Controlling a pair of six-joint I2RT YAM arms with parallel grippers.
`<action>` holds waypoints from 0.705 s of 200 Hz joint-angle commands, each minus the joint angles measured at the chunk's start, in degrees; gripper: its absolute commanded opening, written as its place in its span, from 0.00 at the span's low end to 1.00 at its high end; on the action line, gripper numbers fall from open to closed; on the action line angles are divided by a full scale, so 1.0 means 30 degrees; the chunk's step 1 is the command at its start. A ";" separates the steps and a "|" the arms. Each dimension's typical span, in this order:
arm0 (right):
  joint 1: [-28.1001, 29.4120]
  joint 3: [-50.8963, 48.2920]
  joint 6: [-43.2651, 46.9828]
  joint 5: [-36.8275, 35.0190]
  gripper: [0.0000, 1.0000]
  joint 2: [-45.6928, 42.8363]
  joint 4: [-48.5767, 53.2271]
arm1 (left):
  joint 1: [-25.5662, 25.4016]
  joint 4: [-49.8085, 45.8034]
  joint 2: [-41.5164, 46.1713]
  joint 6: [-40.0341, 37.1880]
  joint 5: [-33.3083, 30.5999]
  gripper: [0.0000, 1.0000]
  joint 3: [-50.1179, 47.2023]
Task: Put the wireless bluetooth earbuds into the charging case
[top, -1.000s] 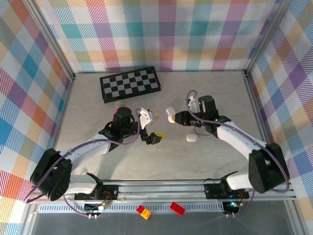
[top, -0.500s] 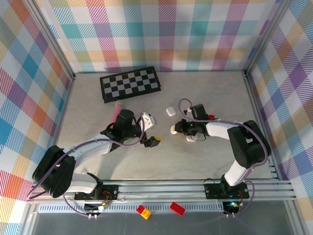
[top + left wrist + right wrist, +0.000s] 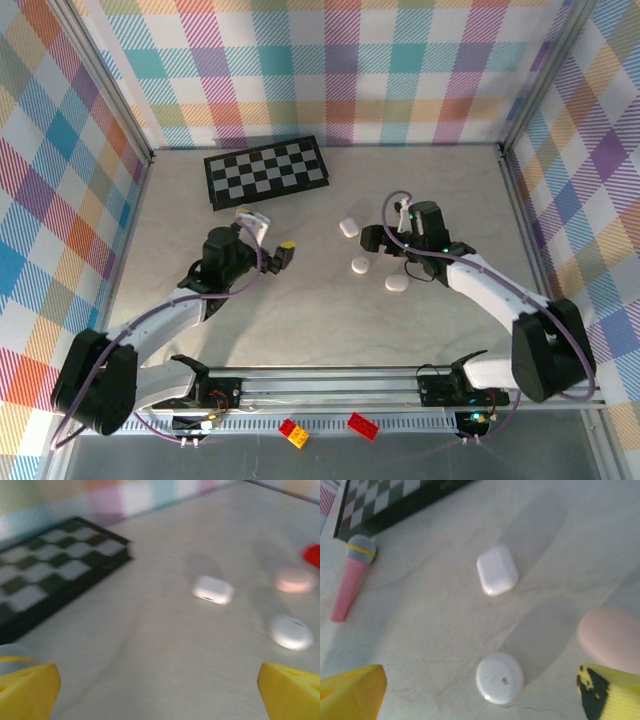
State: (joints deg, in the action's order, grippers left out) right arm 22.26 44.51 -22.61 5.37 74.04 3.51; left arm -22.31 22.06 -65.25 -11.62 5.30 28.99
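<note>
While the left pincer (image 3: 159,692) and right pincer (image 3: 481,694) gape apart, the glossy white, rounded charging case (image 3: 497,570) lies shut.

Nothing legible anywhere on the table: no brand, label or number shows on the oblong white case (image 3: 497,570), the round white case (image 3: 499,677) or the pinkish case (image 3: 610,637). The round white case has one small dark speck on its lid, too tiny to read as a logo or a letter. The checkered board (image 3: 266,170) shows plain black and white squares with no writing I can make out.
</note>
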 commanded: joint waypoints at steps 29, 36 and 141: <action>-0.1510 -0.1971 0.7000 -0.5827 0.99 -0.1638 -0.3241 | 0.2671 0.2105 0.1020 0.1111 -0.6459 1.00 -0.2398; -0.1590 -0.2850 0.8096 -0.5875 0.99 -0.1574 -0.4948 | 0.3168 0.2855 0.0642 0.1293 -0.6472 1.00 -0.2822; -0.6762 -0.7394 0.8040 -0.1307 0.99 0.3676 -1.6940 | 0.7201 1.2264 -0.8693 0.4050 -0.2051 1.00 -0.3139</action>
State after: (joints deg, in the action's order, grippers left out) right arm 5.39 24.77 3.90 -5.91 82.02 -34.50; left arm -1.28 48.93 -85.89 -1.54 -3.86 18.92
